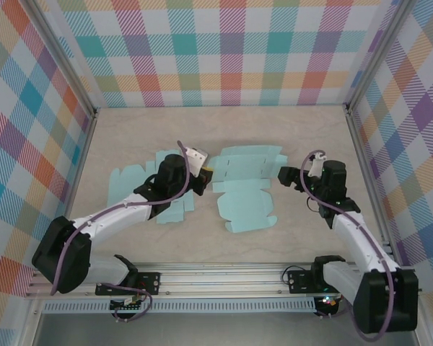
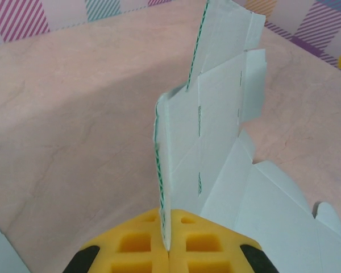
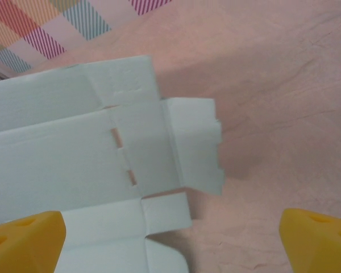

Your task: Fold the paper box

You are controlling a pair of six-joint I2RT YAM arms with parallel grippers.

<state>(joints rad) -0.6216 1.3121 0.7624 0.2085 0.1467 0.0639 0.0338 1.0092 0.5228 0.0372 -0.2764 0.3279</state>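
Left wrist close-up: paper box (image 2: 216,142) edge tight between pads (image 2: 131,245) of left claw (image 2: 168,249).

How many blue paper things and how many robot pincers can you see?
Flat light blue paper boxes: 2 (left paper box, middle paper box)
Robot pincers: 2 (left pincer, right pincer)
Total: 4

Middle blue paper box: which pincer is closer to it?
Left. The left pincer is shut on the left edge of the paper box, holding it. The right pincer hangs open beside its right flap.
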